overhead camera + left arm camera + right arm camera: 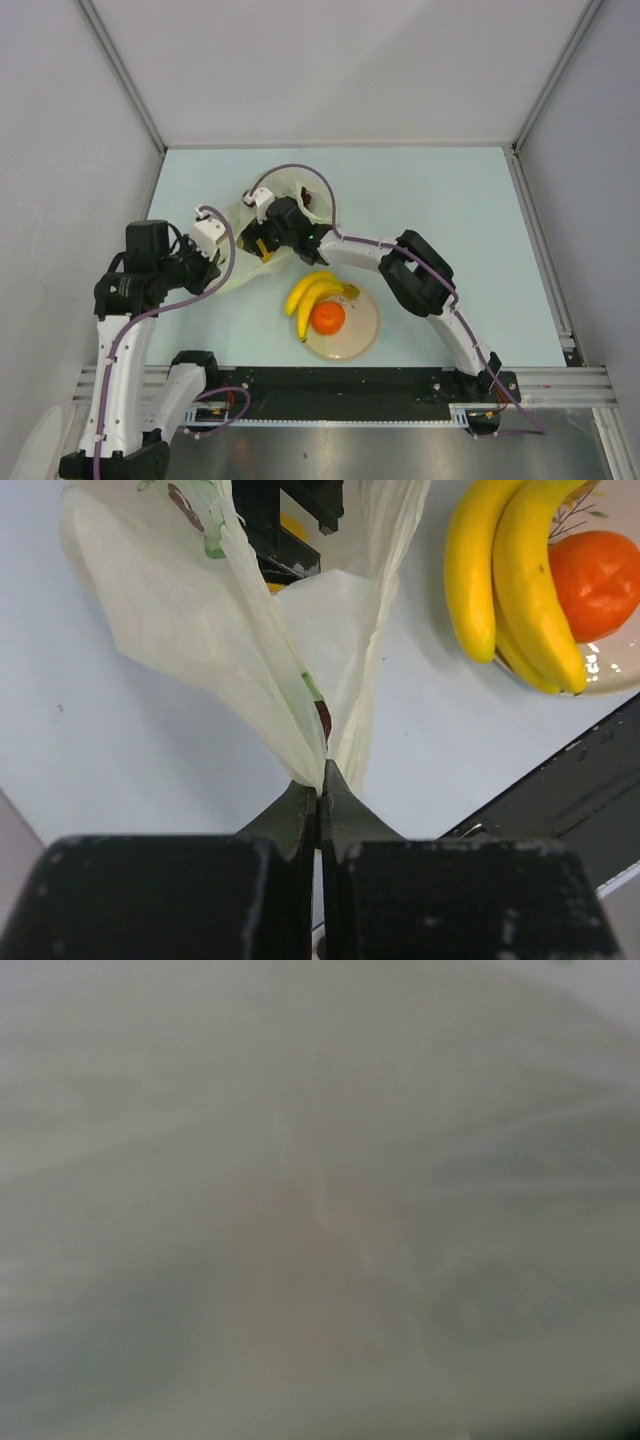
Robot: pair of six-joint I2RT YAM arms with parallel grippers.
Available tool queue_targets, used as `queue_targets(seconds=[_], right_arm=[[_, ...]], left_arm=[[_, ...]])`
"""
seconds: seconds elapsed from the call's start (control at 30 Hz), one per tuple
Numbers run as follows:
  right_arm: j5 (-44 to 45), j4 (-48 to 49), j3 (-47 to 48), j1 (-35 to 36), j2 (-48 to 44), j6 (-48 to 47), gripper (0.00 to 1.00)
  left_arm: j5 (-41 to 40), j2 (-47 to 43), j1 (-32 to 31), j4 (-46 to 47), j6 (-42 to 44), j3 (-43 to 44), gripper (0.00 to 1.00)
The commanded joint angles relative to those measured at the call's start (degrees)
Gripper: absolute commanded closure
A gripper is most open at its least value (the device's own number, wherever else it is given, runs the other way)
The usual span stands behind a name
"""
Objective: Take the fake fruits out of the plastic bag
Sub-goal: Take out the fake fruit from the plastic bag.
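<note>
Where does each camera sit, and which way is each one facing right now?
Top external: high at the near edge, looking down on the table; left arm and right arm show, bases nearest.
Left wrist: looks along the left gripper, shut on the plastic bag; its own fingers show.
Right wrist: blurred pale film fills the view, likely the bag; no fingers show.
Shared: top and left wrist both show the banana bunch, the orange and the plate.

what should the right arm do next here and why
Probably ease the right gripper slightly deeper into the plastic bag, whose edge the left gripper pinches. Only the banana bunch and orange lie on the plate, and the right wrist view shows blurred film, so fruit may be inside.
</note>
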Motion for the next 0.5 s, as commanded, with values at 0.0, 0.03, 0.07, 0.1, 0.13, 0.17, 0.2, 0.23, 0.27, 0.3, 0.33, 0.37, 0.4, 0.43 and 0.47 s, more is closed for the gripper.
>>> queue_targets(seconds=[0.0,0.03,0.07,0.1,0.13,0.17,0.2,0.23,0.27,0.3,0.33,0.37,0.4,0.43,0.47], right_arm=[[5.9,0.4,3.0,0.4,3.2,-2.9,0.08],[5.8,0.4,2.7,0.5,3.9,-3.3,0.08],[5.5,0.6,2.5,0.5,4.0,-3.7,0.08],[4.8,0.8,1.9,0.5,4.1,-3.9,0.1],[3.4,0.9,1.8,0.3,4.1,-5.5,0.18],[2.9,0.9,1.5,0.1,3.8,-6.0,0.23],[1.5,1.3,1.2,-0.1,3.4,-6.3,0.27],[0.6,1.3,1.2,-0.3,2.9,-6.9,0.38],[-0.6,1.3,1.3,-1.0,1.4,-7.5,0.41],[-3.0,1.3,1.2,-1.3,0.6,-8.1,0.48],[-4.4,1.2,1.2,-1.5,-0.5,-9.1,0.5],[-7.2,0.8,1.1,-2.1,-2.6,-9.3,0.53],[-8.5,0.4,1.0,-2.5,-4.0,-9.5,0.57],[-9.8,0.0,0.8,-2.8,-5.3,-10.2,0.59],[-13.1,-1.4,0.5,-3.2,-8.1,-10.6,0.6]], left_arm=[[-2.4,-3.0,0.2,0.1,3.2,0.5,1.0],[-2.9,-3.1,0.2,0.4,3.0,0.3,1.0],[-3.0,-3.6,0.2,0.8,2.8,-0.3,1.0],[-3.3,-3.7,0.3,1.5,2.6,-0.7,1.0],[-3.6,-3.9,0.2,1.8,2.4,-1.0,1.0],[-3.7,-3.9,0.3,2.4,2.1,-1.7,1.0],[-3.8,-4.1,0.3,3.2,1.9,-2.0,1.0],[-3.8,-4.1,0.3,3.8,1.6,-2.4,1.0],[-3.7,-4.2,0.3,4.3,1.2,-3.1,1.0],[-3.6,-4.2,0.2,5.4,1.0,-3.6,1.0],[-3.8,-4.2,0.2,6.1,0.8,-4.6,1.0],[-3.8,-4.4,0.2,7.6,0.2,-5.3,1.0],[-3.9,-4.4,0.3,8.4,0.0,-5.9,1.0],[-3.8,-4.5,0.3,9.0,0.2,-7.0,1.0],[-4.4,-4.4,0.3,10.8,-0.1,-7.6,1.0]])
